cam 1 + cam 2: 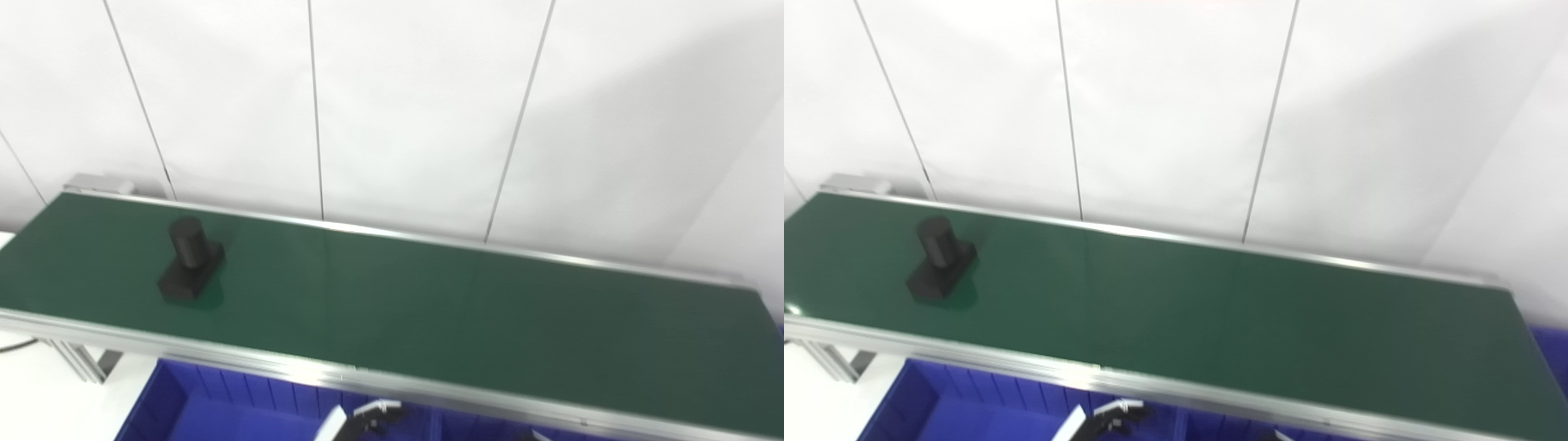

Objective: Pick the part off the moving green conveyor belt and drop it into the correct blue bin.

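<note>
The conveyor belt [429, 306] is showing a smooth, dark green, rubbery-looking surface with a faint sheen, catching a small glint at nine o'clock in the right eye view. Its side rails [429, 392] are looking like brushed aluminium, pale and softly reflecting. The part [190, 260], at nine o'clock on the belt, is appearing matt black, like moulded plastic, barely reflecting. The blue bin [202, 404] at seven o'clock is looking like ribbed, slightly glossy plastic. The wall panels [416, 110] at twelve o'clock are appearing smooth, white and matt, with thin dark seams running between them.
</note>
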